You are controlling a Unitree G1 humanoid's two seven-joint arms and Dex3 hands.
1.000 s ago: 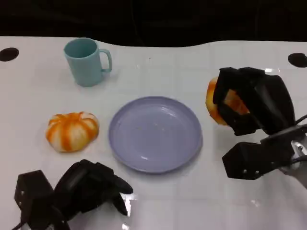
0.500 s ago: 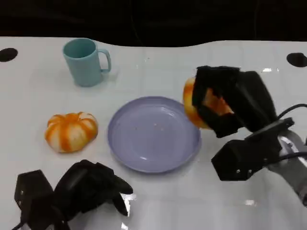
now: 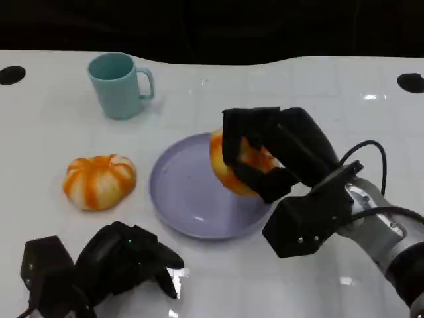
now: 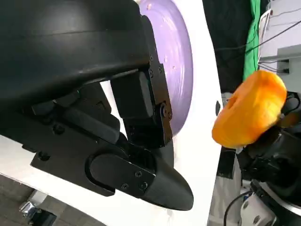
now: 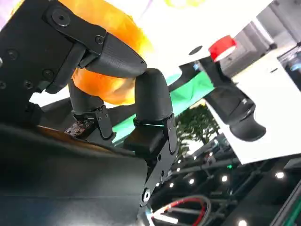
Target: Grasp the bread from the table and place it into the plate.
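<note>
1. Bread [image 3: 235,169] is mostly covered by the right hand's fingers [image 3: 246,129]; whether it touches the plate [image 3: 179,192] is hard to tell.
2. Right hand [image 3: 265,156] grips the bread, fingers wrapped around it, over the plate's right part.
3. Left hand [image 3: 122,258] rests on the table [image 3: 53,132] near the front edge, fingers curled in, holding nothing.
4. Second bread [image 3: 99,181] lies left of the plate, apart from it.
5. Cup [image 3: 119,85] stands upright at the back left.

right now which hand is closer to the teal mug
Right, though neither is near. The right hand holds the bread over the plate, in front and to the right of the mug. The left hand rests at the table's near edge, farther off.
</note>
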